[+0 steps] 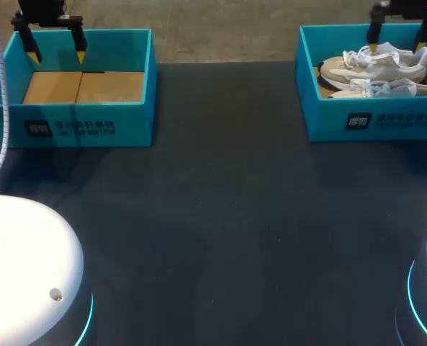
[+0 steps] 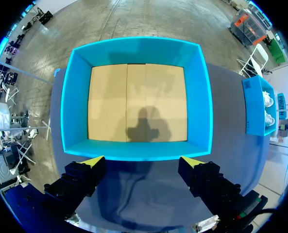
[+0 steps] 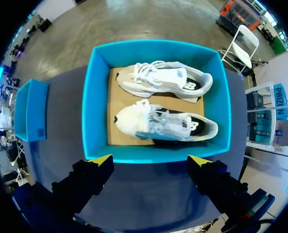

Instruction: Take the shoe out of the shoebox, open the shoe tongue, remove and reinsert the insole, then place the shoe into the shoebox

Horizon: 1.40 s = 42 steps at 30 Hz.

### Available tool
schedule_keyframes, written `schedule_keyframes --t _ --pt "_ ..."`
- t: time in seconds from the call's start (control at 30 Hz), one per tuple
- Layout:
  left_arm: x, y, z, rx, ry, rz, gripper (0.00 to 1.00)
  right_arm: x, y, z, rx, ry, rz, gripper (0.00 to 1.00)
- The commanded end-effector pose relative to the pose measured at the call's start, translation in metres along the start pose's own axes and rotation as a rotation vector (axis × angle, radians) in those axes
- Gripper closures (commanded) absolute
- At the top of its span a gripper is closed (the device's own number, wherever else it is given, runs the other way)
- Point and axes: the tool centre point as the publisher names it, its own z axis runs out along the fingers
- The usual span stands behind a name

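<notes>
Two white and beige shoes lie side by side in the blue shoebox [image 1: 386,122] at the table's far right; the nearer shoe [image 3: 165,124] and the farther shoe [image 3: 165,80] both show in the right wrist view. My right gripper [image 1: 399,40] hangs open above that box, nothing between its fingers. A second blue shoebox [image 1: 76,119] at the far left holds only a brown cardboard floor [image 2: 136,102]. My left gripper [image 1: 55,47] hangs open above it, also empty.
The dark table [image 1: 220,238] stretches wide between and in front of the two boxes. The white bases of my arms [image 1: 26,274] stand at the near left and near right corners. A white cable [image 1: 1,108] hangs by the left box.
</notes>
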Motion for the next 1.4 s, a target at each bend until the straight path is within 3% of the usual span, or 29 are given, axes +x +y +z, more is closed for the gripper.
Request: schedule_keyframes --t 0.03,0.6,1.2,1.23,1.3,1.4 --pt "0.000 0.000 0.000 -0.001 -0.001 0.000 0.00 -0.025 -0.006 0.004 -0.013 0.012 0.001 0.00" --pt "0.000 0.000 0.000 -0.001 -0.001 0.000 0.00 -0.100 -0.004 0.048 -0.010 -0.047 0.124 0.00" --pt "0.000 0.000 0.000 -0.001 -0.001 0.000 0.00 -0.135 0.014 0.097 0.012 -0.066 0.168 0.00" --pt "0.000 0.000 0.000 -0.001 -0.001 0.000 0.00 -0.135 0.014 0.099 0.015 -0.068 0.168 0.10" --pt "0.000 0.000 0.000 -0.001 -0.001 0.000 0.00 -0.137 0.015 0.101 0.018 -0.072 0.168 0.51" --pt "0.000 0.000 0.000 -0.001 -0.001 0.000 0.00 -0.138 0.016 0.105 0.019 -0.071 0.168 0.56"
